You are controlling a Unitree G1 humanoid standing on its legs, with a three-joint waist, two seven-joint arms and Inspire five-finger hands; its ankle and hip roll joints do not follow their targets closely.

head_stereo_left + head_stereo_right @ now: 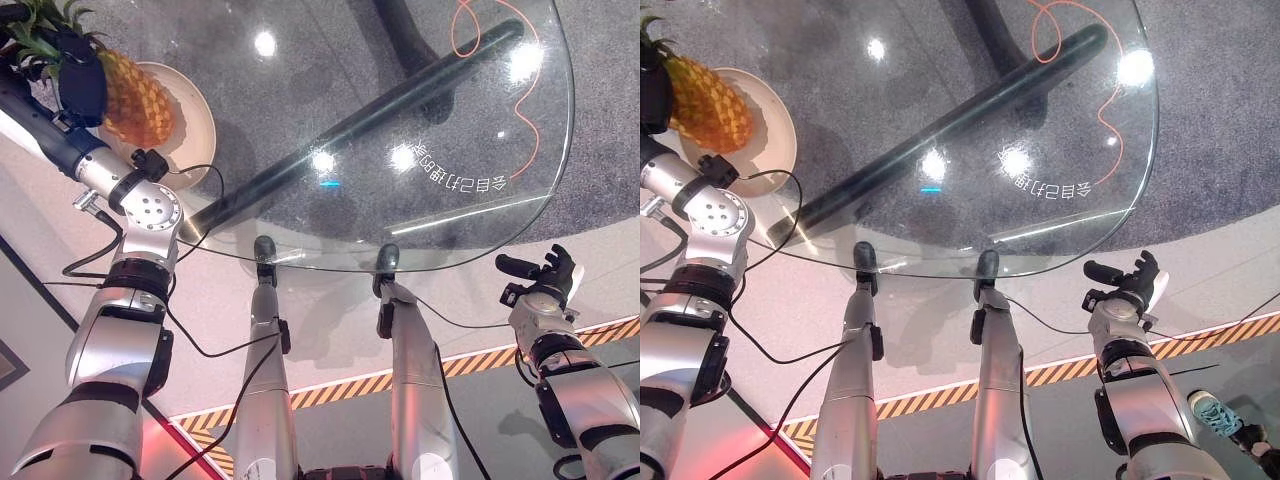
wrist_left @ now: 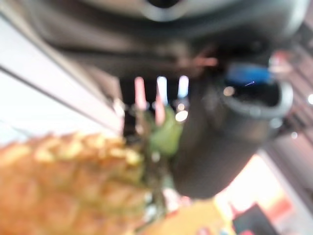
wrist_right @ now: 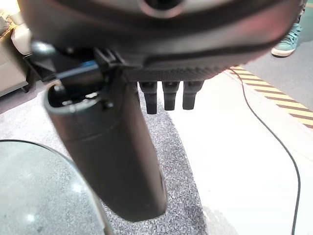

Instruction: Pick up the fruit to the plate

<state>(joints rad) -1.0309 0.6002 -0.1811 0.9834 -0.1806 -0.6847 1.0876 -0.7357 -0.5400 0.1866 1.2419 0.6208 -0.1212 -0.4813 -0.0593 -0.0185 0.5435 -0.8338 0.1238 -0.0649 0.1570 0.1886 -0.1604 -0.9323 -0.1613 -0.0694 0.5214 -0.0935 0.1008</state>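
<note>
R hand (image 1: 548, 275) sits nearest, at approx 4 o'clock in the head views, off the rim of the glass table (image 1: 500, 225) and apart from it. Fingers straight and loose, thumb out to the side, nothing in the grip. R wrist view confirms: thumb and a short row of fingertips (image 3: 168, 95) over pale floor, w/ the table's curved edge (image 3: 44, 147) beside the thumb. A striped hazard tape (image 1: 1240, 328) runs across the floor below that hand at 5 o'clock; a person's teal shoe (image 1: 1213, 410) shows just past it, also seen in the R wrist view (image 3: 291, 41).

Mid-scene: round glass top, w/ a dark bar (image 1: 370, 120) of the base visible through it, running diagonally from approx 8 to 1 o'clock. White lettering (image 1: 465, 175) is printed on the glass near 3 o'clock. A thin orange printed line loops on the glass at the far side, approx 1 o'clock.

Far L, at 10–11 o'clock: cream plate (image 1: 195, 110) on the table. Pineapple (image 1: 135, 100) is over the plate, tilted, green crown pointing to the far L corner; can't tell if its body rests on the plate. L hand (image 1: 78, 80) is clamped round the fruit at the crown end. L wrist view, v. close: pineapple skin (image 2: 63, 186) beside the dark thumb (image 2: 220, 142).
</note>
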